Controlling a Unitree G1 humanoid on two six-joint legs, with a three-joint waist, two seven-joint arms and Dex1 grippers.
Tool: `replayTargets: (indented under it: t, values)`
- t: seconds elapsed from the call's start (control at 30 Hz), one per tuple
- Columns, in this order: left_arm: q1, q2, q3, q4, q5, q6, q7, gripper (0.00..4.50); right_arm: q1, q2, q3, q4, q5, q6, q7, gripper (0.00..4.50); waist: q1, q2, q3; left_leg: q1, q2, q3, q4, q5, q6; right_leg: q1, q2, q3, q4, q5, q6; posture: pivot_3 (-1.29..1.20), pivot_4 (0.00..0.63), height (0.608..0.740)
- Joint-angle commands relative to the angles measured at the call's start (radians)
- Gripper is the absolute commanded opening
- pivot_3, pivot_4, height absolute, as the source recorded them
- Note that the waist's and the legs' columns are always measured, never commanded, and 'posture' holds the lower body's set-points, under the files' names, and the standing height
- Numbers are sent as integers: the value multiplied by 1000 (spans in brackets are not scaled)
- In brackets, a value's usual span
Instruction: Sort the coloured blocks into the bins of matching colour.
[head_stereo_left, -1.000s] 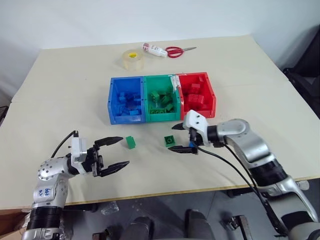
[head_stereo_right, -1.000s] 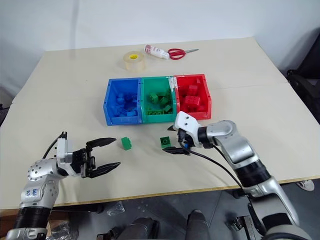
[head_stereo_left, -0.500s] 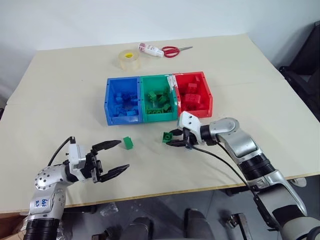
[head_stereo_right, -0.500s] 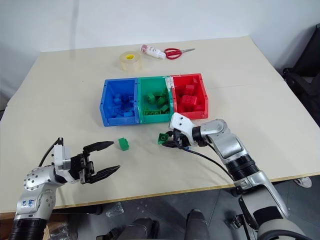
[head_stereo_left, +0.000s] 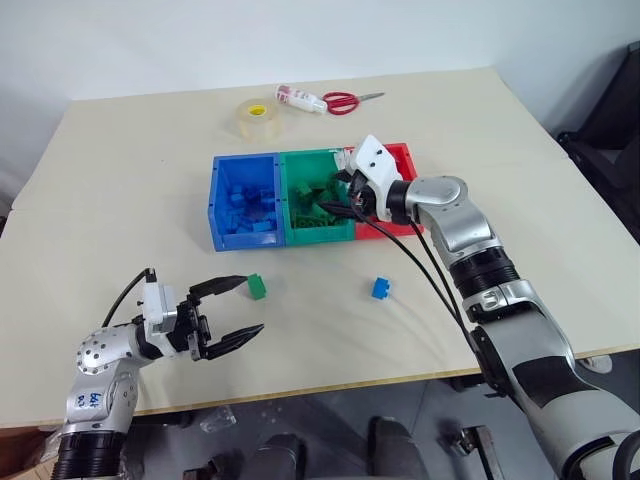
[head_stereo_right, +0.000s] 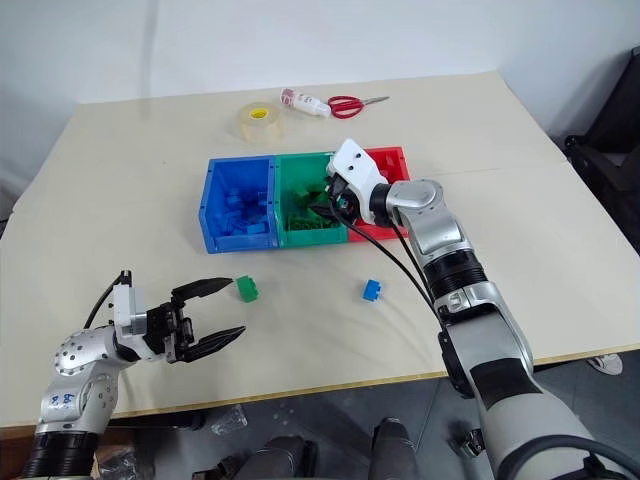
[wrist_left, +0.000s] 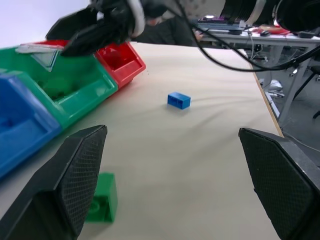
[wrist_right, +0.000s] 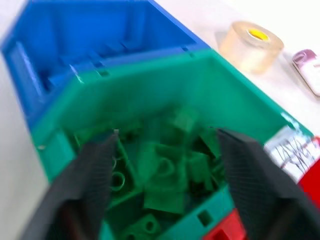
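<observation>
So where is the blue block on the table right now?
The blue block lies loose on the table in the head views, in front of the red bin and to the right of the loose green block.

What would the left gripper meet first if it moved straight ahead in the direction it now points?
Probably the small green block lying just ahead of the open left gripper, near one finger's tip. If it passes that, the blue block comes next; depth is hard to judge.

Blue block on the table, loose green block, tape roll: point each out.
blue block (head_stereo_left: 381, 288), left eye view, its top face.
green block (head_stereo_left: 258, 287), left eye view, its top face.
tape roll (head_stereo_left: 258, 118), left eye view, its outer side wall.
</observation>
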Motion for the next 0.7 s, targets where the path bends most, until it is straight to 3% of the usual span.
replayTargets:
  t: [0.03,0.17,0.37,0.7]
  values:
    - [-17,-4,-6,2,-6,-10,-13,4500,4,-4,-38,-71,18,-24,12,4471,-7,0,0,0,0,0,0,0,0,0,0,0,0,0,0,0,150,740]
    - [-39,-5,-17,22,-6,-10,-27,4500,114,-65,-51,-276,78,62,115,4471,-11,0,0,0,0,-1,0,0,0,0,0,-1,1,0,0,0,150,740]
    - [-64,-6,-29,53,-5,-9,-52,4500,392,-258,-100,-696,235,245,271,4471,2,0,0,-1,-1,-1,1,-1,2,0,-1,-1,0,0,0,0,150,740]
    - [-90,15,-24,89,-11,3,-88,4500,898,-582,-405,-1044,371,384,299,4471,29,0,0,-1,0,4,2,-1,2,1,-1,-1,-2,0,0,0,150,740]
